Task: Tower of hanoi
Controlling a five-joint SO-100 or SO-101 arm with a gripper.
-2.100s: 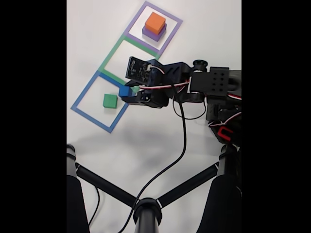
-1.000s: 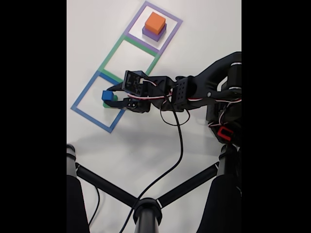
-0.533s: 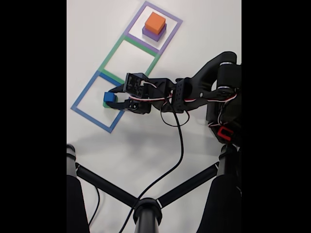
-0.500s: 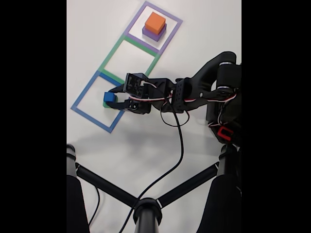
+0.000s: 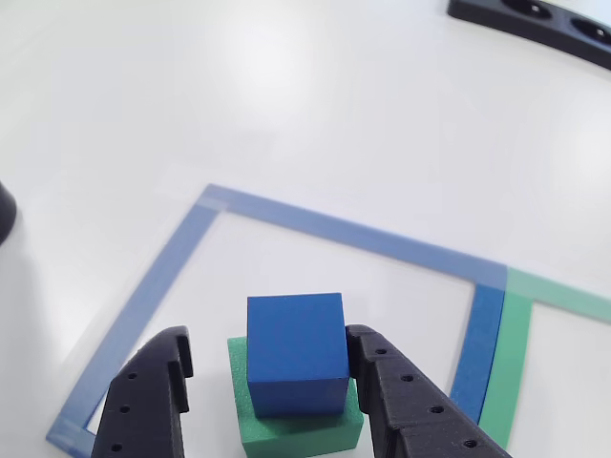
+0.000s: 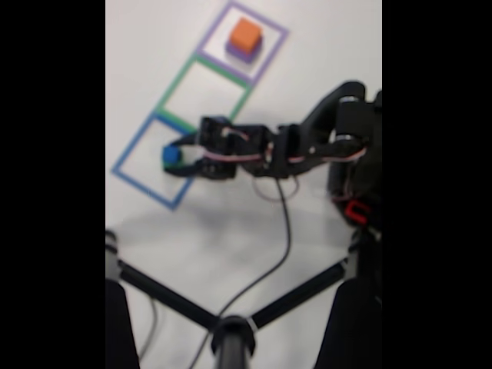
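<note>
In the other view the blue cube (image 5: 296,351) rests on the green block (image 5: 298,431) inside the blue tape outline (image 5: 344,232). My gripper (image 5: 270,341) is open around the cube. Its left finger (image 5: 153,396) stands clear of the cube and its right finger (image 5: 396,401) is at the cube's side. The blurred fixed view shows the gripper (image 6: 175,157) at the blue cube (image 6: 170,156). There the salmon-orange block (image 6: 246,32) lies on the purple block (image 6: 238,52) in the far purple outline.
A black bar with round holes (image 5: 539,21) lies at the top right of the other view. The green tape outline (image 6: 204,91) sits between the two stacks. Black stand legs (image 6: 231,330) and a cable (image 6: 286,223) cross the near table.
The gripper carried the blue cube leftward from beside the green block to on top of it. In the last half second the arm barely moved; the fixed view turned blurry.
</note>
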